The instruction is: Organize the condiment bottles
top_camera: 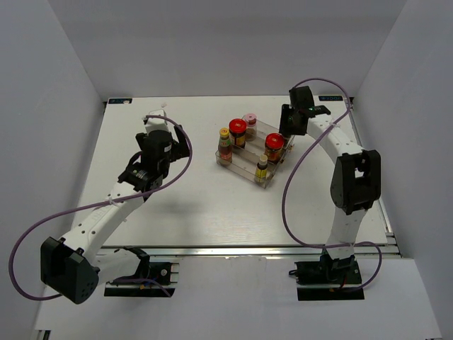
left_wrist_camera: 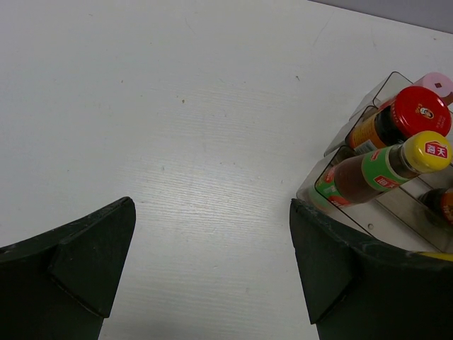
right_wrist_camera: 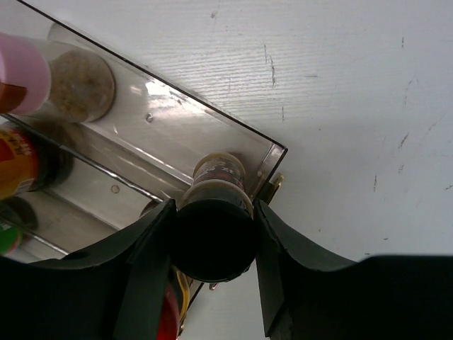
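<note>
The clear stepped rack (top_camera: 244, 170) stands in the middle of the bench (top_camera: 184, 205) and holds all the bottles. The right jaws are pinching the cap of the small black-capped bottle (right_wrist_camera: 219, 168), which is in the end corner of the far step. At the other end of this step is the pink-capped shaker (right_wrist_camera: 79, 81). On the middle step stand a red-lid jar (top_camera: 238, 127) and a second red-lid jar (top_camera: 274, 142). On the near step stand a yellow-capped bottle (top_camera: 224, 133) and a slimmer cream-capped bottle (top_camera: 262, 162). The left jaws are spread wide above bare bench beside the rack, holding nothing.
</note>
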You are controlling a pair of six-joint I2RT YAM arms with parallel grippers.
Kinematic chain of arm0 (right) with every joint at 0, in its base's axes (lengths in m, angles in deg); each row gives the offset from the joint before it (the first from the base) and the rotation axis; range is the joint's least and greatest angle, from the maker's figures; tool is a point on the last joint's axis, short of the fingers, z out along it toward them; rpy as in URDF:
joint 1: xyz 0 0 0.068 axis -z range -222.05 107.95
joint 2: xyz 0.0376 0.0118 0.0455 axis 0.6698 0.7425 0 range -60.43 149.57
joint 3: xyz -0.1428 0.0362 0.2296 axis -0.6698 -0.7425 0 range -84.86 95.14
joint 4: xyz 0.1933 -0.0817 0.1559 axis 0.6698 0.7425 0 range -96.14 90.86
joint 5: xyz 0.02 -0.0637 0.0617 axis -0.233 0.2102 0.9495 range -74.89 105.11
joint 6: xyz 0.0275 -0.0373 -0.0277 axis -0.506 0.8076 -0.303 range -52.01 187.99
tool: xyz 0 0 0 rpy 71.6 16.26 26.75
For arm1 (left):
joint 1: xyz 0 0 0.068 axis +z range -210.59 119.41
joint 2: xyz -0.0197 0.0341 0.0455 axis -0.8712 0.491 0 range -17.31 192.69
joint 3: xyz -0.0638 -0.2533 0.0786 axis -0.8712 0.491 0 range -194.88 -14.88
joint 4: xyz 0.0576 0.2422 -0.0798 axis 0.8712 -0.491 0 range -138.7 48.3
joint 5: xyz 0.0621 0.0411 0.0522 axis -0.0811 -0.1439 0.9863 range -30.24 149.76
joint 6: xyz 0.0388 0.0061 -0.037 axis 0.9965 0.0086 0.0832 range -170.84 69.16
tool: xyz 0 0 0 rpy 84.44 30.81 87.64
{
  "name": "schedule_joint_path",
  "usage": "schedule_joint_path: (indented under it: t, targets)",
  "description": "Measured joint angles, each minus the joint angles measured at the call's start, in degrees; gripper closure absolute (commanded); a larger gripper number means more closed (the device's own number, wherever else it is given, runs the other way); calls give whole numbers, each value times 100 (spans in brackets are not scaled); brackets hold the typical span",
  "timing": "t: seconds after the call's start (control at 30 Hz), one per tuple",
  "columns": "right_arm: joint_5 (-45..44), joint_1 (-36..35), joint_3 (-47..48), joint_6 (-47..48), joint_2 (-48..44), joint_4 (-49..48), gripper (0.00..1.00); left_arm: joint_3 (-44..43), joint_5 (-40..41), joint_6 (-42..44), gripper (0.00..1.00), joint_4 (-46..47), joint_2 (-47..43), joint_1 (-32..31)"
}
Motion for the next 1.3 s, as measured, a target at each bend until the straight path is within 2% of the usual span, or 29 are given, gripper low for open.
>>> schedule_joint_path:
  t: [0.27,0.33,0.43,0.5,0.6,1.03,1.13,1.3]
  targets:
    - [-90,0,0,-7,306,15,65,2,-2,2,2,42,2,42]
    - [-92,0,0,-11,332,4,57,2,-4,2,2,42,4,50]
    - [-92,4,0,-13,334,2,52,2,-7,2,2,42,15,59]
    - [-94,4,0,-15,334,2,43,2,-9,2,2,44,24,66]
    - [-118,4,0,-39,334,-4,37,2,-13,2,2,48,44,81]
    - [-229,11,103,-72,334,61,32,2,-59,2,2,48,50,98]
    - [-267,9,326,-66,332,177,29,2,-114,13,2,37,55,98]
    - [-415,17,839,-50,256,267,18,-48,-195,15,2,-46,170,98]
